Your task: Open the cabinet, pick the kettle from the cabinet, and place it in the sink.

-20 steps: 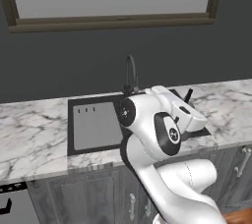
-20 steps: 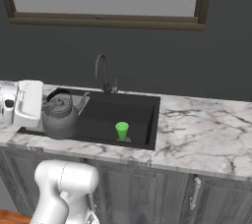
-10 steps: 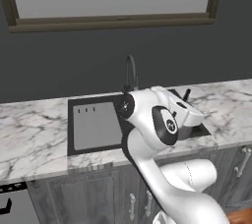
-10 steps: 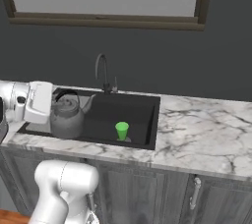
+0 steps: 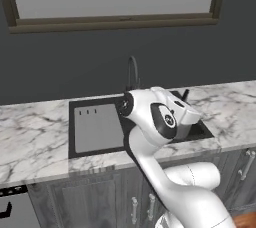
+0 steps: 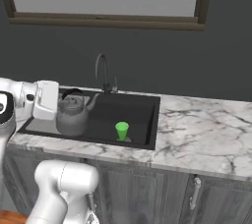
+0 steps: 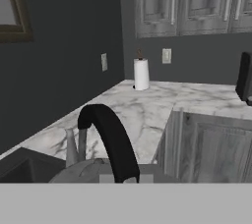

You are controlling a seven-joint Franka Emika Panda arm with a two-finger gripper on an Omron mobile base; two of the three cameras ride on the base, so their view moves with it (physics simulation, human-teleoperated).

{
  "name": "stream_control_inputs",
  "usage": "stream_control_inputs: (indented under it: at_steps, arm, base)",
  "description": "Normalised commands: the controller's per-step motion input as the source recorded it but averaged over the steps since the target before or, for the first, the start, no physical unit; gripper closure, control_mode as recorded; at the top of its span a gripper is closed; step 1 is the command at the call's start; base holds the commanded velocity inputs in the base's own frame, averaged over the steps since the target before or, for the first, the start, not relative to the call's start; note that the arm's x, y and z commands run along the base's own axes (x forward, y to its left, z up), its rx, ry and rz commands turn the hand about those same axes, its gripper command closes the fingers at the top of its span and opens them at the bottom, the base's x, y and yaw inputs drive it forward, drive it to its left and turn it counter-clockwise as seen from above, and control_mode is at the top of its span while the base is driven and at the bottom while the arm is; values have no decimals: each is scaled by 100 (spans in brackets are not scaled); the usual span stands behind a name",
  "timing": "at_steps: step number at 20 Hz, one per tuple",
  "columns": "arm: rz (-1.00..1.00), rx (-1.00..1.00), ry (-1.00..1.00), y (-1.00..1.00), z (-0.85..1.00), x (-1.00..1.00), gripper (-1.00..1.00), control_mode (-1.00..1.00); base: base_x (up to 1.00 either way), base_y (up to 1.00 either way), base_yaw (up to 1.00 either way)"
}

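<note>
Kettle (image 6: pixel 72 116): I see it hanging over the left part of the sink (image 6: pixel 140 120), body level with the basin rim, spout pointing right toward the faucet (image 6: pixel 101 73). Grey rounded body, lid knob on top, dark arched handle up. In the hand view the handle (image 7: pixel 110 142) arcs up from the bottom edge with the grey lid just under it.

Tool (image 6: pixel 56 101): white hand sits just left of the kettle, at handle height. Fingertips are hidden behind the kettle's top; from the hand view I read them as clamped together on the handle.

In the left base view the arm's forearm covers most of the kettle; I can make out only a dark stub (image 5: pixel 184 95) poking up behind the white hand, over the right side of the sink (image 5: pixel 73 132).

Sink: black basin, grey flat insert panel (image 5: pixel 98 127) on its left half. A bright green cup (image 6: pixel 122 131) stands upright on the basin floor, right of the kettle and apart from it.

Around: white marble table (image 6: pixel 206 134), window frame (image 6: pixel 103 20) above, dark wall. Hand view also shows a paper towel roll (image 7: pixel 141 74) standing on the table by the far wall.
</note>
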Motion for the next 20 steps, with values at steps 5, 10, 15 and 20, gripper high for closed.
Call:
stream_control_inputs:
  at_steps: [5,10,15,20]
  arm:
    - [0,0,0,0,-19,31,100,-100]
    - [0,0,0,0,-15,34,100,-100]
    - [4,0,0,0,-13,19,100,-100]
    - [24,0,0,-1,-1,7,100,-100]
  base:
    - [0,0,0]
    - [0,0,0]
    - [0,0,0]
    - [0,0,0]
